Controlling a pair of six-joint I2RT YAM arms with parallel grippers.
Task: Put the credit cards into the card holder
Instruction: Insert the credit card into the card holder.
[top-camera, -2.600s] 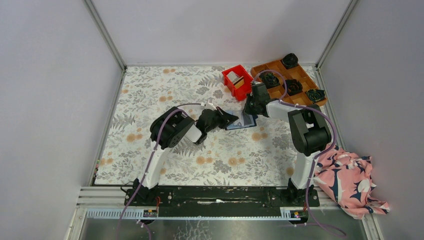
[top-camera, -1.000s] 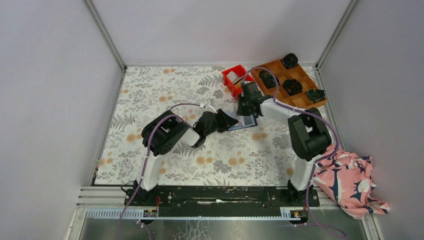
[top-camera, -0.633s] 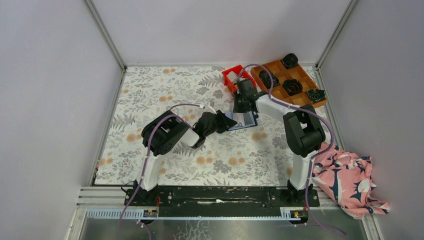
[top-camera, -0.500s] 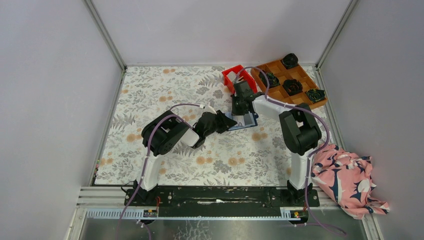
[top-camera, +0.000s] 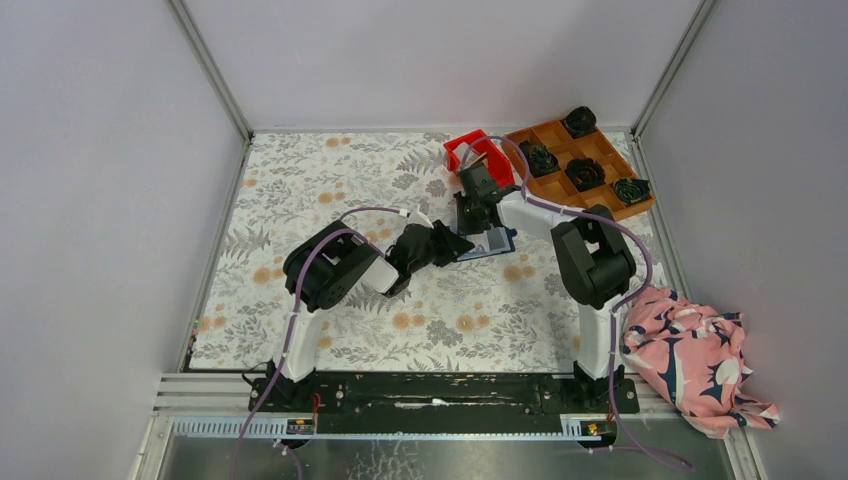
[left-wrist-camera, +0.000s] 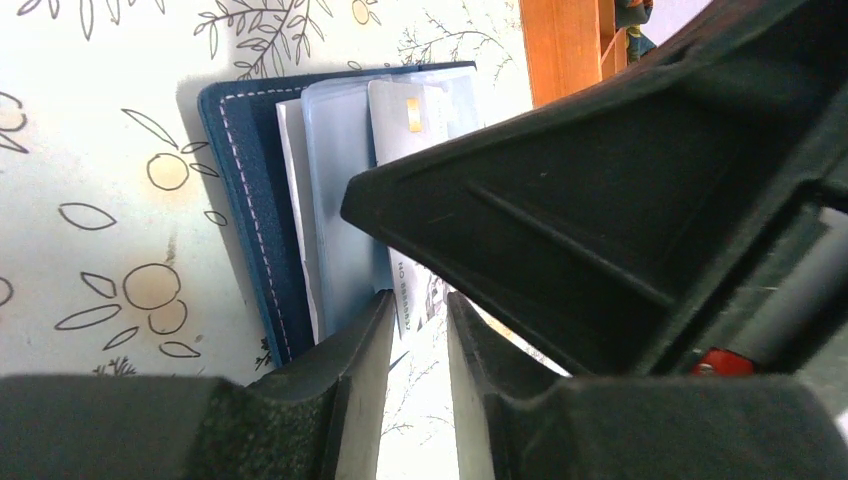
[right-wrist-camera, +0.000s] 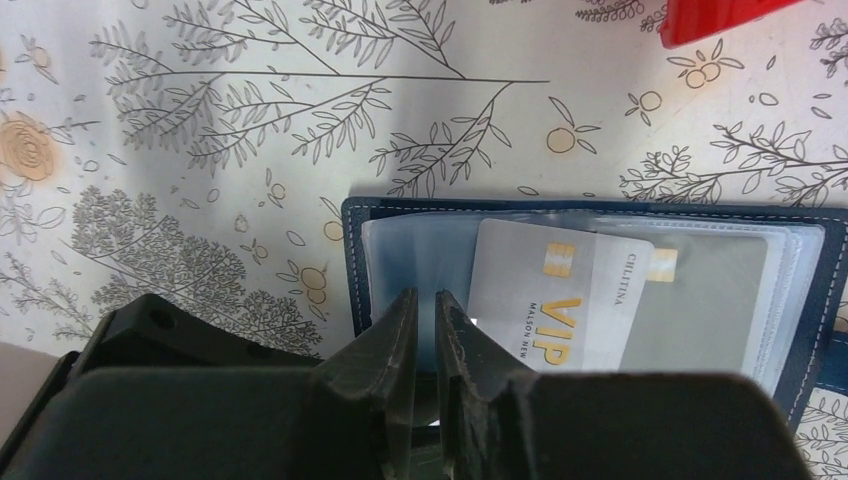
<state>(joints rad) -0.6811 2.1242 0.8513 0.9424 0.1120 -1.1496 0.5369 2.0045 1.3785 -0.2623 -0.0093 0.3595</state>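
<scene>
**Top view:** The card holder (top-camera: 495, 243) lies open on the counter (top-camera: 300, 190), just right of its middle, near the red bin (top-camera: 458, 152). The left hand (top-camera: 462, 243) meets its left edge. The right hand (top-camera: 466, 222) reaches in from the far side, probably to steady it.

**Left wrist:** The left hand's jaws stand at a narrow slit by the sleeves. Whether it is grasping anything cannot be told.

**Right wrist:** A pale credit card (right-wrist-camera: 560, 300) rests across the sleeves, apparently not yet pocketed. The right hand is nearly clenched. Whether it pinches a sleeve cannot be told.

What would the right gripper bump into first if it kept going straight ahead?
Most likely the card holder: the right gripper points at its clear sleeves, just left of the white card. It looks very close, perhaps touching.
</scene>
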